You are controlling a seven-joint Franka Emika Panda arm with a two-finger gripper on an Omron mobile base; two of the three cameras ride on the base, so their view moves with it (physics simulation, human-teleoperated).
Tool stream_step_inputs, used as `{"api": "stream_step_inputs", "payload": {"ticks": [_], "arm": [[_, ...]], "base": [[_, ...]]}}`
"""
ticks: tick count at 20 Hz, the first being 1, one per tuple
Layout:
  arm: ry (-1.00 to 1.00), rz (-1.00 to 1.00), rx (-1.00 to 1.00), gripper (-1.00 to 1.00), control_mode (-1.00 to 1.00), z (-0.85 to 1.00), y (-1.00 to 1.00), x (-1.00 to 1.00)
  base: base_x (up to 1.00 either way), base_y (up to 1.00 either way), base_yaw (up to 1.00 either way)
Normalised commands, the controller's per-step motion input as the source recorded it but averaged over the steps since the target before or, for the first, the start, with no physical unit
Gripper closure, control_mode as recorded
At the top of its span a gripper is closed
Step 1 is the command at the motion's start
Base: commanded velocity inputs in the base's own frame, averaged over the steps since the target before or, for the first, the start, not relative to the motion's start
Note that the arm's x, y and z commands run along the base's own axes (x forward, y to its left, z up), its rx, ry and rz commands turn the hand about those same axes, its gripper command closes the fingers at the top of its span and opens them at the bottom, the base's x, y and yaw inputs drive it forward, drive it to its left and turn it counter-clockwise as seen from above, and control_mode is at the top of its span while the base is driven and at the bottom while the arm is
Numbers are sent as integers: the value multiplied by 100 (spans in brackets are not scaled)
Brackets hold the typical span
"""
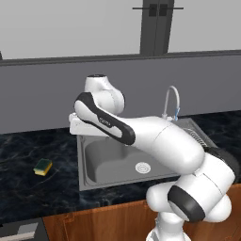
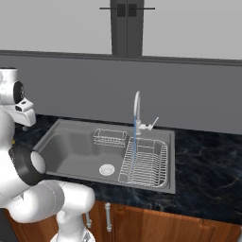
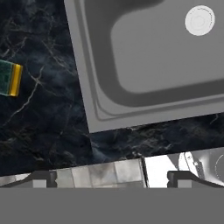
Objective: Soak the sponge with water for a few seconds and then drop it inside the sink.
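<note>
gripper (image 3: 112, 178): we see its jaws spread wide, holding nothing, above the sink's left edge | sponge (image 1: 43, 166): lies on the dark marble surface (image 1: 28, 188), well left of the sink (image 1: 94, 174), green side up | water (image 2: 134, 142): thin blue stream falls from the faucet (image 2: 137, 106) onto the dish rack (image 2: 146, 163)
</note>
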Motion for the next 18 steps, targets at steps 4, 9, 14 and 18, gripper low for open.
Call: {"api": "stream_step_inputs", "payload": {"ticks": [4,9,14,18], "arm": [[-3,0,-3,-100,-100,-12,22,4],[-6,0,-6,-100,-100,-4,6,5],[-4,0,-1,-100,-100,-15,0,5],[0,0,0,-100,-100,-31,10,10]], "base": [[0,0,0],[0,0,0],[0,0,0],[0,0,0]]}}
